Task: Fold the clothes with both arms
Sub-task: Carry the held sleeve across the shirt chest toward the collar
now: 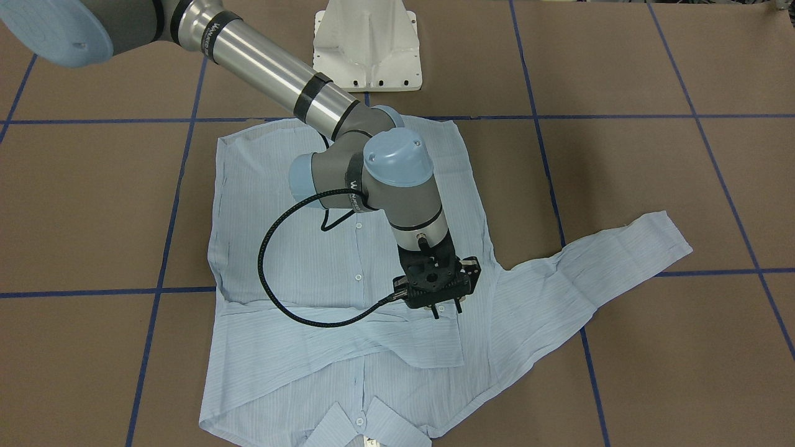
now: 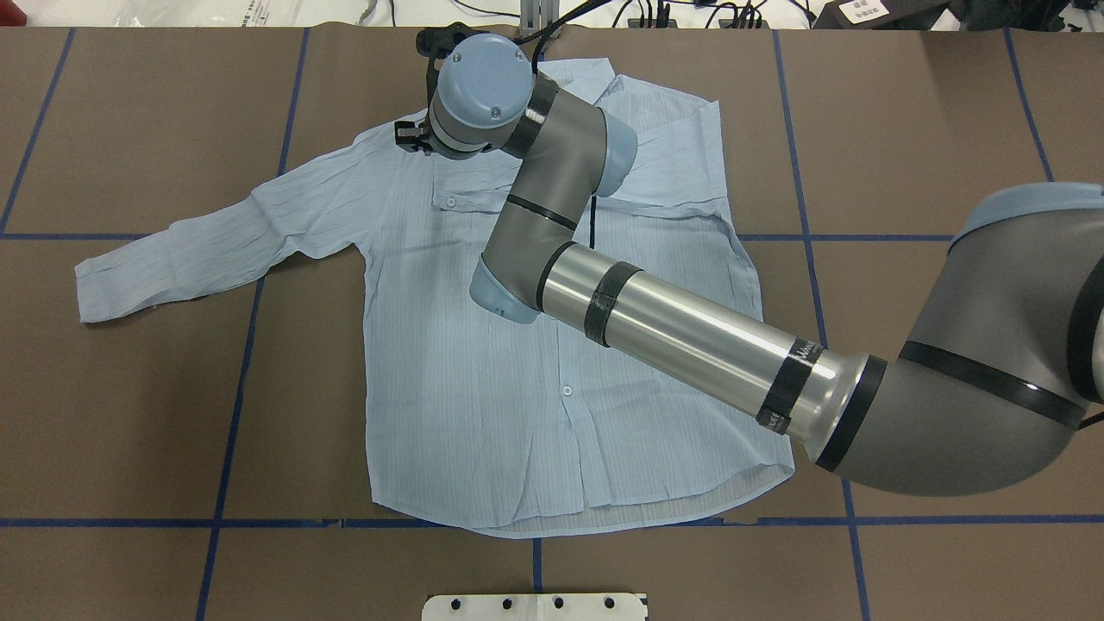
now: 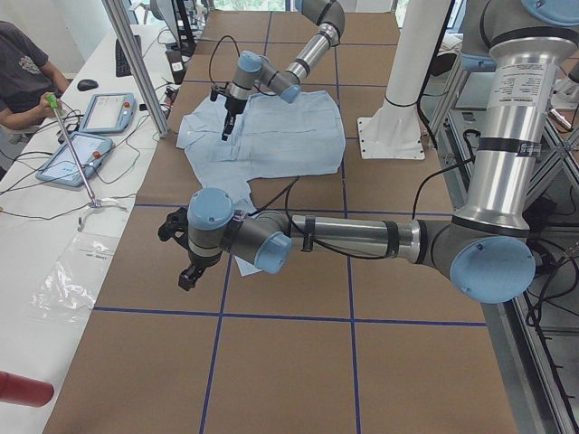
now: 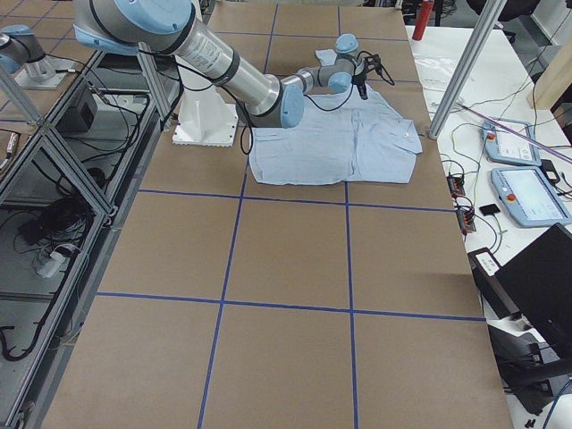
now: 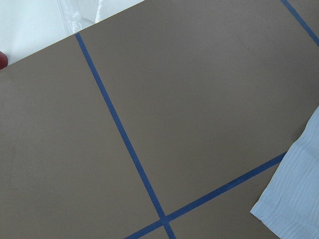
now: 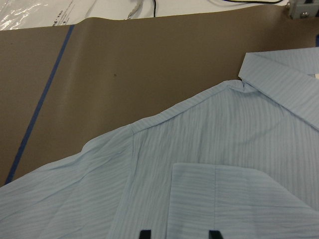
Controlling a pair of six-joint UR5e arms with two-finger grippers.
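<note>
My right arm (image 2: 673, 336) reaches in from the right across the shirt (image 2: 483, 388), elbow bent and wrist slanting down near the far left shoulder. The right gripper (image 1: 446, 310) hangs just over the cloth, its fingertips (image 6: 144, 233) a little apart with nothing between them, above the cuff (image 6: 224, 199) of a sleeve folded across the chest. My left arm (image 3: 353, 237) stretches high over the bare table (image 2: 906, 129), well left of the body of the shirt. I cannot tell how the left gripper (image 3: 187, 262) has its jaws. The shirt lies flat, buttons up, its long axis running near to far: hem (image 2: 561, 517) towards me, collar (image 1: 366, 428) at the far edge. The other sleeve (image 2: 198, 250) is spread out to the left
</note>
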